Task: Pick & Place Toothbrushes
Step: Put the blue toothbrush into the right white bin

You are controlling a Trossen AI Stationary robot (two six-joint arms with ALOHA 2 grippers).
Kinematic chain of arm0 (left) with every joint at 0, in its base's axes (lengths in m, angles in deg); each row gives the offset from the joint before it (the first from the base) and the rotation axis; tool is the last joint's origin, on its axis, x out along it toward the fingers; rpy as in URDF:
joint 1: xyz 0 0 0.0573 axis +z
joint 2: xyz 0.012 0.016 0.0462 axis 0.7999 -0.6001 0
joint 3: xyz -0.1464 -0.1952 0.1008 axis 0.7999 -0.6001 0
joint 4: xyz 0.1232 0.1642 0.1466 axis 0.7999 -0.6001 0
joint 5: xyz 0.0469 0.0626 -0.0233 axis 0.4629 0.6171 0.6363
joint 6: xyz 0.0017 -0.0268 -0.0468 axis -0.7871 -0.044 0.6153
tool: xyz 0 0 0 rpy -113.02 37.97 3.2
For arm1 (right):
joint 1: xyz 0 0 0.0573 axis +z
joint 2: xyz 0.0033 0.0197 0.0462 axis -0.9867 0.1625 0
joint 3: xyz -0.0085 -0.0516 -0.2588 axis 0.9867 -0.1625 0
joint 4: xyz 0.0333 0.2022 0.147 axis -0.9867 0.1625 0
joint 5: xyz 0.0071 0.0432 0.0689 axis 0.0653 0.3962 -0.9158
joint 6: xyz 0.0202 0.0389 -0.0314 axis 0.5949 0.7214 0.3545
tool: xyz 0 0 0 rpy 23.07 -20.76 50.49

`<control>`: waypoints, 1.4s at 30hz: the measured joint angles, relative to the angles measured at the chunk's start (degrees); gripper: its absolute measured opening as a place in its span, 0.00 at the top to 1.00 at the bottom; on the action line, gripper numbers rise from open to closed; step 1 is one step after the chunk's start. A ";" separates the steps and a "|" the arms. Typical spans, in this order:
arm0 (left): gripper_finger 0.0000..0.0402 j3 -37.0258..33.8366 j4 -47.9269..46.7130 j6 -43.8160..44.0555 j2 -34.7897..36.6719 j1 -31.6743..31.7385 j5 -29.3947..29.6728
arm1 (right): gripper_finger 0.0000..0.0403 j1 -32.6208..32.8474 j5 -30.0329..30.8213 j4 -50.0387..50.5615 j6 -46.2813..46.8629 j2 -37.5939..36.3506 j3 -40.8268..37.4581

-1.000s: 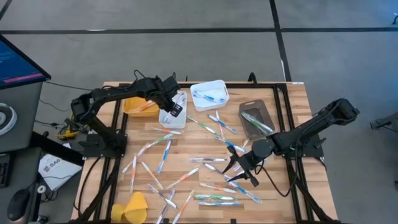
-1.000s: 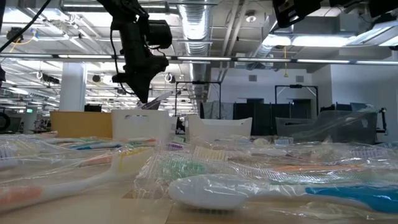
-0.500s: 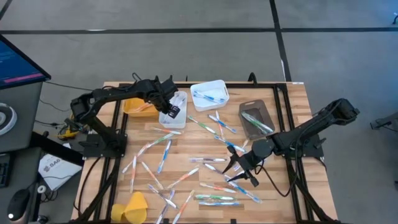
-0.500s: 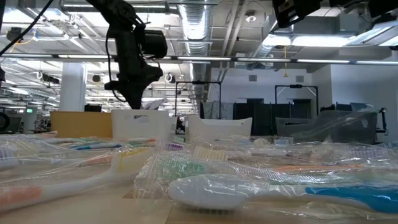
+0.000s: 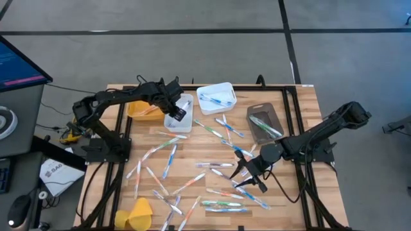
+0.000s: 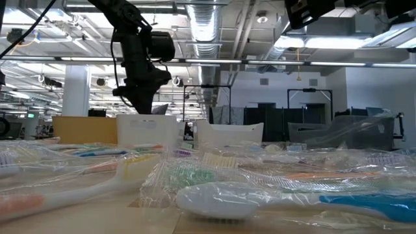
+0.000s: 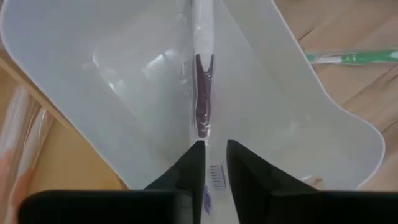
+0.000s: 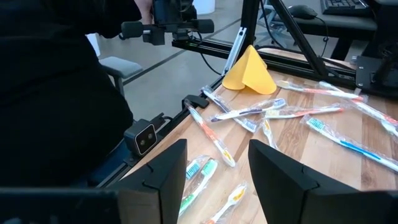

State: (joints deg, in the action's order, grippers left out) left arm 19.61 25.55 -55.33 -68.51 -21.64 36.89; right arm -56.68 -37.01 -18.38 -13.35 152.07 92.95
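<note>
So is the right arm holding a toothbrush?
No; in its wrist view the right gripper has open jaws with nothing between them.

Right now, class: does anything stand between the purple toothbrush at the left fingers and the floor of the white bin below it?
Nothing visible does. The purple toothbrush already lies inside the white bin, just ahead of the left gripper, whose fingers stand slightly parted around its head end.
</note>
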 joint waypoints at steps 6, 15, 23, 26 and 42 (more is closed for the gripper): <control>0.73 0.02 1.73 -0.02 0.11 0.00 0.02 | 0.59 0.02 0.00 0.00 -0.07 0.00 0.00; 0.70 -0.21 10.10 0.03 8.50 -4.11 0.44 | 0.58 -0.04 0.00 2.97 -1.07 0.01 0.00; 0.70 -11.32 37.30 -0.14 18.52 -17.08 0.76 | 0.61 -1.21 6.46 6.24 -0.81 4.02 0.00; 0.70 -18.09 50.07 -0.16 20.67 -22.73 0.68 | 0.63 -2.82 9.24 8.64 2.88 5.96 -0.04; 0.71 -32.77 78.35 -6.19 21.51 -32.26 0.68 | 0.73 -13.41 9.62 18.61 14.94 7.57 -0.04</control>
State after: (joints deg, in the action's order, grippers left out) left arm -13.16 103.90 -61.53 -47.00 -53.90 37.57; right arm -70.09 -27.39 0.22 1.60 159.64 92.91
